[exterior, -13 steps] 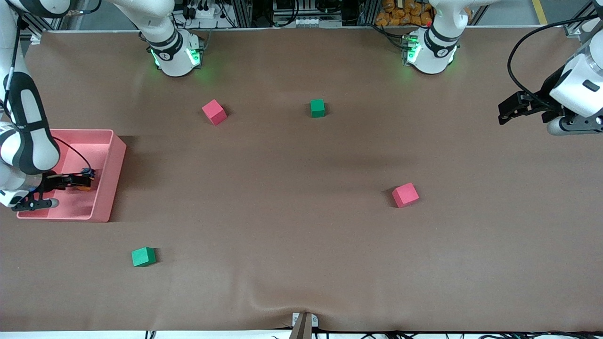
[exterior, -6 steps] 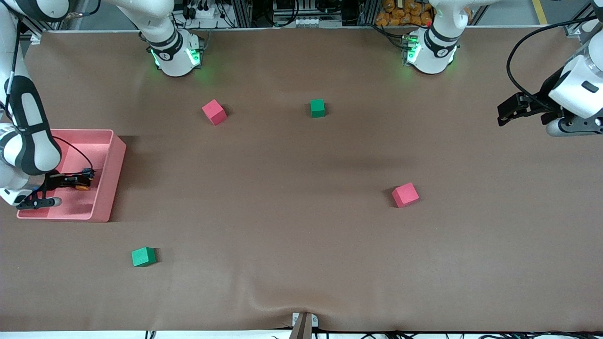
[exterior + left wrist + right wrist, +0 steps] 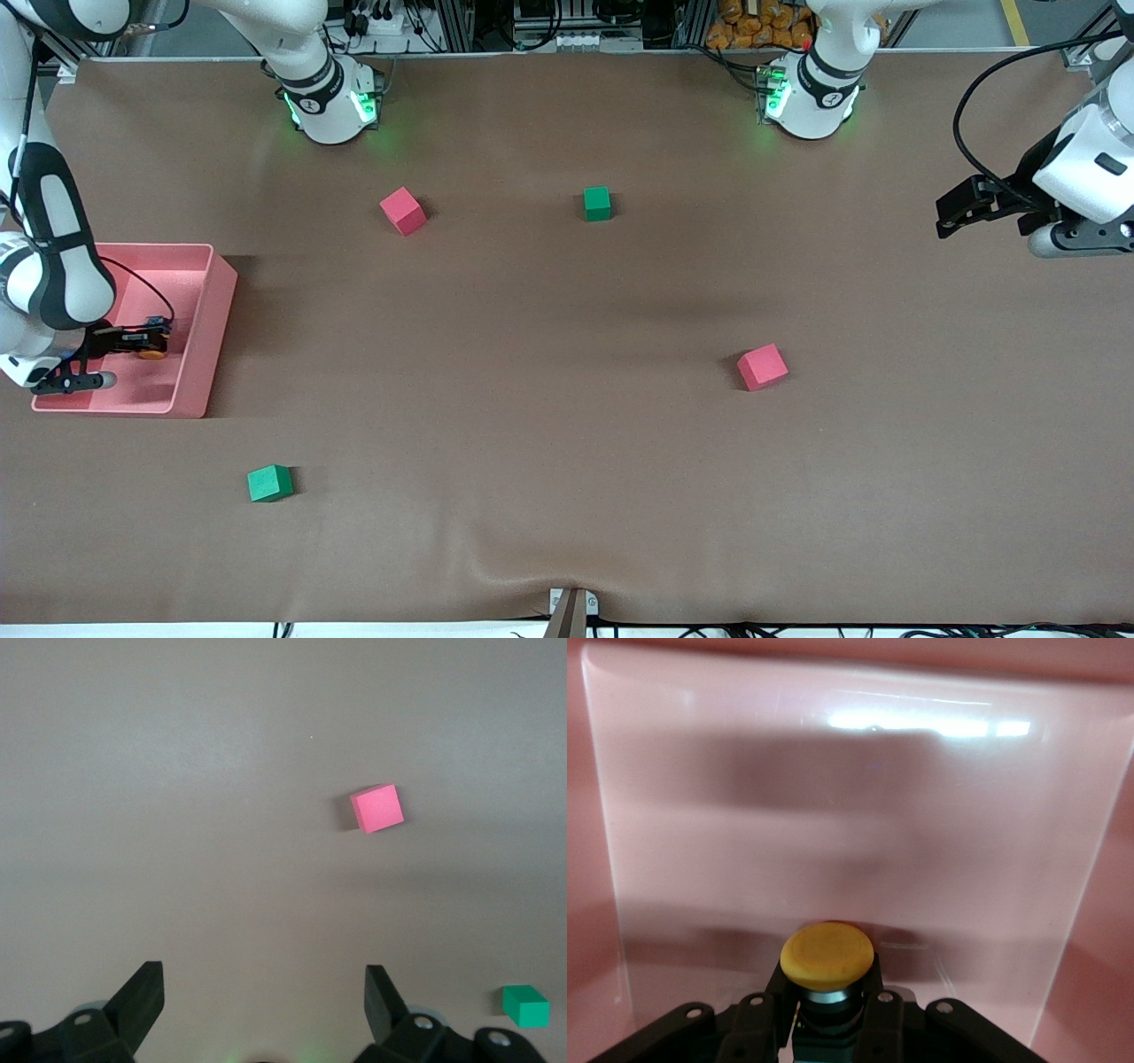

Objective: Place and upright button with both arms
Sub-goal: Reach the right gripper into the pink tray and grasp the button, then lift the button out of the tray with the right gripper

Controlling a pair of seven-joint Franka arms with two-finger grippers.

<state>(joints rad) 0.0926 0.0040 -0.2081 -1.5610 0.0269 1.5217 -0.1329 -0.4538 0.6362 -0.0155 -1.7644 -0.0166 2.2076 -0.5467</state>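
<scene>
Front and wrist views of a brown tabletop (image 3: 567, 425) with two white arms. Right pincer (image 3: 146, 341) lowered inside a pink bin (image 3: 208, 337) at the right arm's end of the tabletop, fingers (image 3: 879, 1014) clamped on the button (image 3: 827, 958). Button seen as a round, smooth, slightly domed orange-yellow cap over a short dark cylindrical body with a pale ring just under the cap; cap facing the wrist camera, body mostly hidden between the black fingers; a small bluish end visible at the pincer tip in the front view. Glossy pink bin floor and walls around it, with a bright reflection on one wall. Left pincer (image 3: 262, 1001) held in the air over bare tabletop at the left arm's end, jaws spread wide with nothing between them, arm waiting. Two red cubes (image 3: 762, 367) (image 3: 403, 211) and two green cubes (image 3: 597, 203) (image 3: 269, 483) scattered on the tabletop, well apart from the bin and from each other.
</scene>
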